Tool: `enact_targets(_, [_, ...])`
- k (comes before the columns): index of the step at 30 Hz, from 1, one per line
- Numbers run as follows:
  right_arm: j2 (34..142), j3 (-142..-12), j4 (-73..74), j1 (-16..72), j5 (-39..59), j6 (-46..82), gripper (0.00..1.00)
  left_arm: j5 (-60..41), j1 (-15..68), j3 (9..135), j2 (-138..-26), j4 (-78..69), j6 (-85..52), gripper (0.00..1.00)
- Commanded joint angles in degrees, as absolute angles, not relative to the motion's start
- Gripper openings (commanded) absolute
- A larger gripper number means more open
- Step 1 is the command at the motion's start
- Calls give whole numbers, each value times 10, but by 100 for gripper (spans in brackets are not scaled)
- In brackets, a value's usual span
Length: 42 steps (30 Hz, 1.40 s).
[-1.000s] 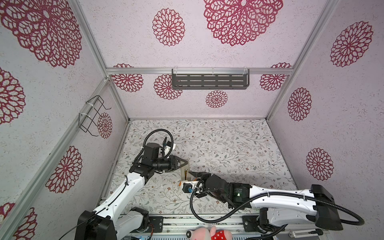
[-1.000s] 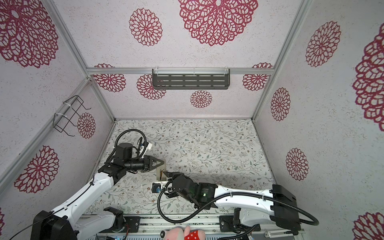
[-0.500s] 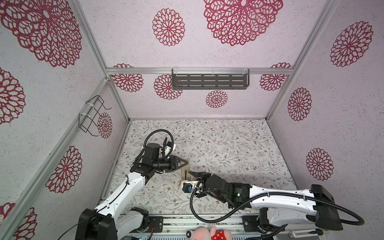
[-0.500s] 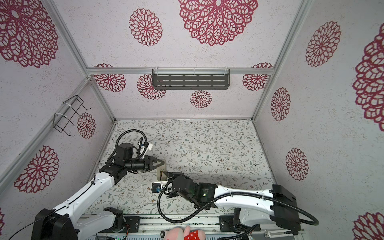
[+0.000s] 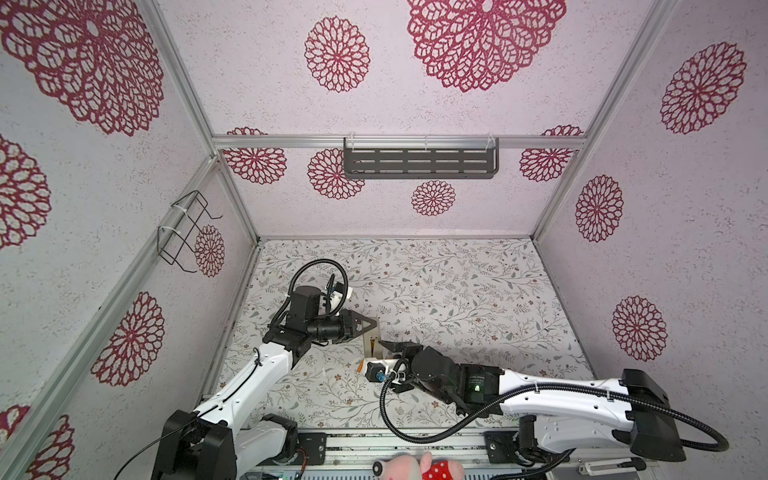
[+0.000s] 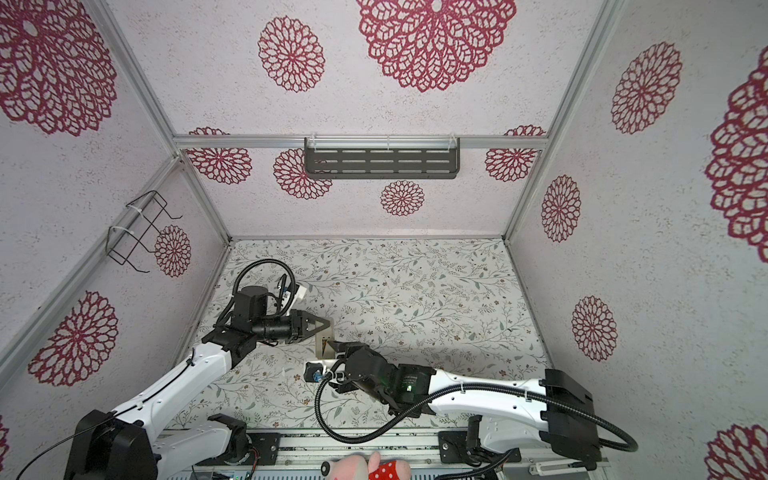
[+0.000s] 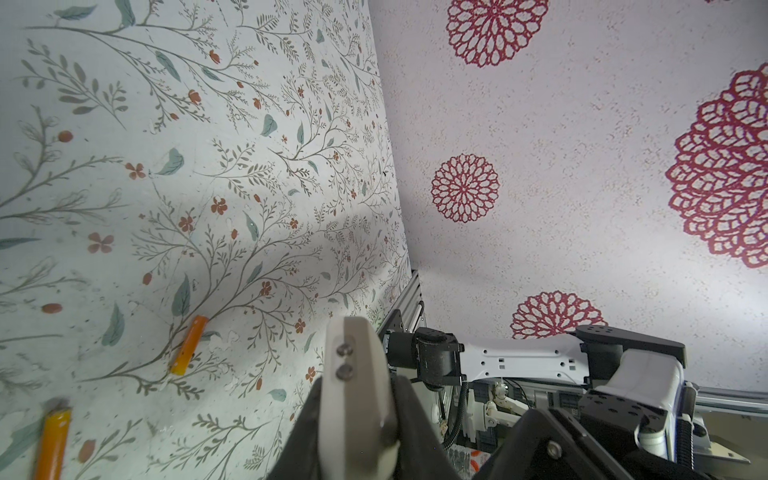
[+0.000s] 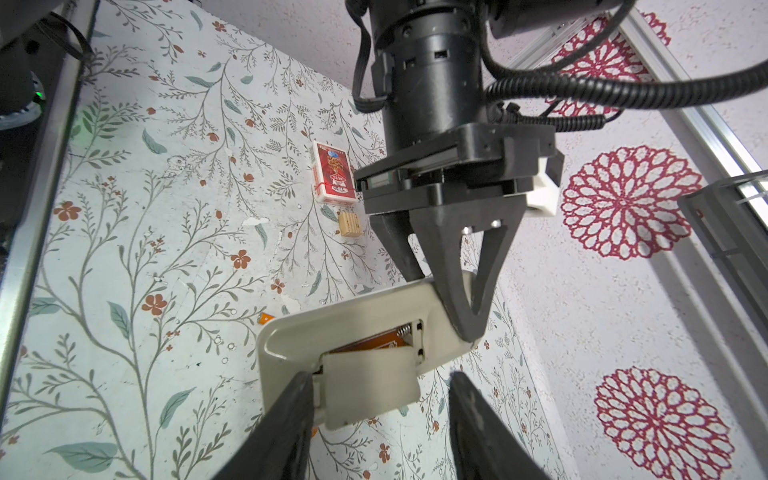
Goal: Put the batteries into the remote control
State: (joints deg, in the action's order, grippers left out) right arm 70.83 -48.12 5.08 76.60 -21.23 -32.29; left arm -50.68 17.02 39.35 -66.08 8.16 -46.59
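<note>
Two batteries (image 7: pixel 189 345) loose — floral tabletop (image 7: pixel 166 124) (rosette-print walls (image 7: pixel 582 145)).

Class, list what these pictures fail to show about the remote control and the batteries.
- Button side of the remote control: faces away in the right wrist view.
- Loaded battery: half covered by the lid; whether a second sits beside it is unclear.
- One loose battery: blurred, cut by the left wrist view's edge.
</note>
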Motion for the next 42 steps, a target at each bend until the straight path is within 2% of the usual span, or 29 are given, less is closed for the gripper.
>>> enact_targets(1, [714,-475,73,745,-227,-298,54,-515,164,385,-675,33,-472,0])
enact_targets(13, [733,-442,105,695,-186,-264,54,-498,165,393,-753,-69,-506,0])
enact_targets(16, [751,-422,127,652,-169,-242,54,-461,168,404,-793,-109,-524,0])
enact_targets(26, [757,-390,141,612,-145,-219,53,-428,187,406,-875,-201,-556,0])
enact_targets(31, [752,-380,146,602,-147,-208,53,-398,186,415,-881,-174,-538,0])
enact_targets(42, [729,-409,90,588,-183,-158,54,-307,184,425,-801,-27,-472,0])
